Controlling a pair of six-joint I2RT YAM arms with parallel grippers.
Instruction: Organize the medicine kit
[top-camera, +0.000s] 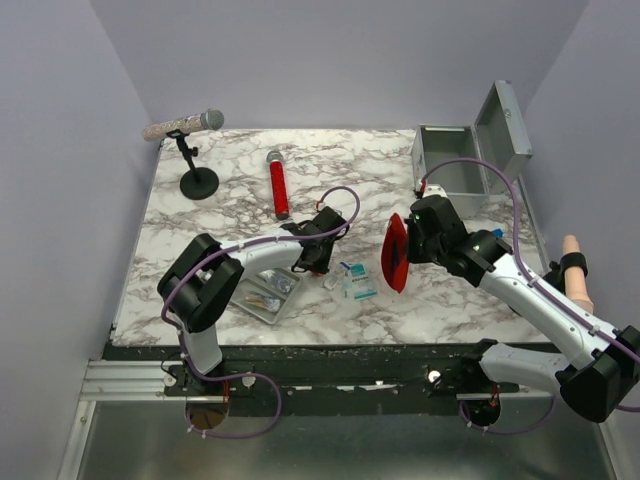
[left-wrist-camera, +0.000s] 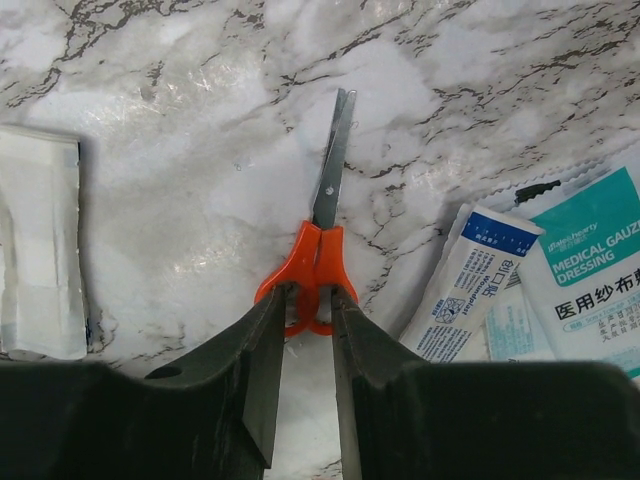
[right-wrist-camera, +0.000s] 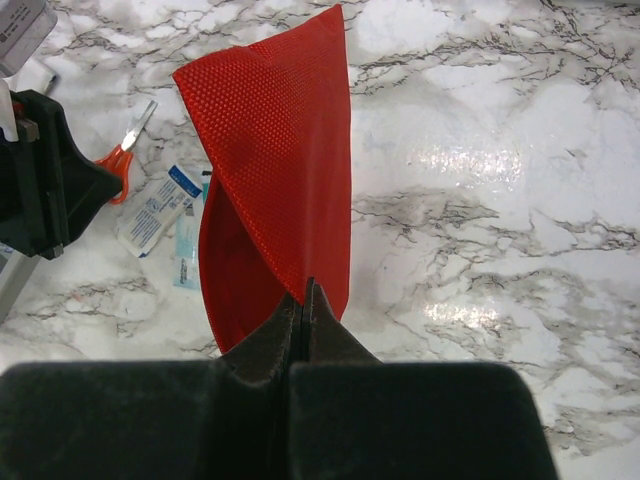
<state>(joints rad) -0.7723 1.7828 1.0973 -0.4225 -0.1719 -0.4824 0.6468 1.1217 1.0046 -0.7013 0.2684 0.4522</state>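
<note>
Looking down from above, we see a grey box (top-camera: 450, 140) at the far right corner of the marble counter (top-camera: 230, 215), its hinged lid (top-camera: 505, 120) swung open and leaning back. The right pincer (right-wrist-camera: 305, 305) is clenched on the red medicine kit pouch, its fingers pressed together over one edge of the fabric. The pouch is on the near side of the box and does not touch it.

The left pincer (left-wrist-camera: 310, 300) is low over a pair of scissors (left-wrist-camera: 320, 240) with orange handles. They lie closed on the counter with the blades pointing away from the wrist. The fingers stand with only a narrow gap, and part of the handle loops shows in it. We cannot tell whether they are gripping the handles or only straddling them.

Just right of the scissors in the left wrist view lie a blue-and-white packet (left-wrist-camera: 465, 285) and a teal gauze dressing packet (left-wrist-camera: 585, 270), overlapping. To the left, apart from the scissors, lies a folded white bandage pack (left-wrist-camera: 40, 240).
</note>
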